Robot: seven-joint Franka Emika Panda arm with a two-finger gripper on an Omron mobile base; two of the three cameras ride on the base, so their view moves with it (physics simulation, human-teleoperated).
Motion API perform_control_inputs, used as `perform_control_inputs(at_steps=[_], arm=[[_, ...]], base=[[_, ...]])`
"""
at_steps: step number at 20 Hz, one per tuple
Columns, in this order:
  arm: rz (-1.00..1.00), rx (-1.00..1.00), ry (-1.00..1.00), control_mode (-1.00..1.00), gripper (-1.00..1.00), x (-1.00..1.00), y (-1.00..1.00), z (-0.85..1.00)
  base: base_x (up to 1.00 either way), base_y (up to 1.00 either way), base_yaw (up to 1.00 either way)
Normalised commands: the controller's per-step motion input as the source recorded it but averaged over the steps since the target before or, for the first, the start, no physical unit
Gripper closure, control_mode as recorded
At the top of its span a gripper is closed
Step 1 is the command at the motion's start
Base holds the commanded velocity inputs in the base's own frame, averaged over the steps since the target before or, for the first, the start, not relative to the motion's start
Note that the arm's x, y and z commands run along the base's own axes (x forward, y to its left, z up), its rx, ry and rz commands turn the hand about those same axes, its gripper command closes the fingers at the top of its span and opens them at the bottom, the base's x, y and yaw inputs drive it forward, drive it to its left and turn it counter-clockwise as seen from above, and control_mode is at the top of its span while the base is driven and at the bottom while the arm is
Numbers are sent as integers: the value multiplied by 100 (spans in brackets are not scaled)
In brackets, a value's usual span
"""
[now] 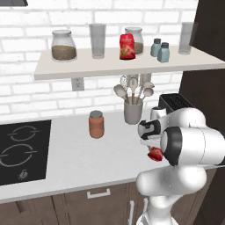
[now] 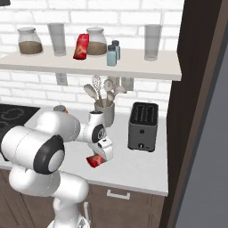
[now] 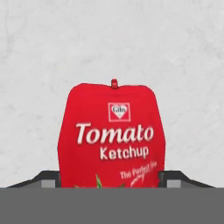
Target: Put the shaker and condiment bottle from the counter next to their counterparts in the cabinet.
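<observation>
Red fills the space between the two dark finger tips: the gripper (image 3: pixel 112 177) is clamped on the condiment bottle (image 3: pixel 113 135), a ketchup pack whose label faces the hand camera, with pale counter (image 3: pixel 43 52) behind it. In the right base view the bottle (image 2: pixel 94 160) hangs tilted at the hand, clear of the counter, in front of the utensil holder (image 2: pixel 106 112) and left of the toaster (image 2: pixel 143 127).

Two shakers (image 1: pixel 160 49) already stand side by side on the cabinet (image 1: pixel 110 68), so the bottle looks like the last item to go up. Its counterpart (image 1: pixel 127 46) stands in front of a lidded jar (image 1: pixel 135 38), between the middle glass (image 1: pixel 97 40) and the shakers. A good carry, I judge, means lifting well above the shelf edge before moving in, keeping clear of the utensils below, righting the bottle, and setting it down in the gap beside its twin without nudging the shakers.
</observation>
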Motion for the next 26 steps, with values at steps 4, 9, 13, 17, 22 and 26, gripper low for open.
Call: perform_control_inputs(at_steps=[4, 9, 13, 17, 22, 26], arm=[[0, 0, -3, -100, 100, -5, 5, 0], [0, 0, 0, -100, 100, 0, -1, 39], [0, 1, 0, -100, 100, 0, 0, 82], [0, 0, 0, -100, 100, 0, 0, 70], [0, 2, -1, -100, 100, -19, 3, 68], [0, 7, 0, -100, 100, -61, 9, 66]], base=[[0, 0, 0], [0, 0, 0], [0, 0, 0], [0, 0, 0], [0, 0, 0], [0, 0, 0]])
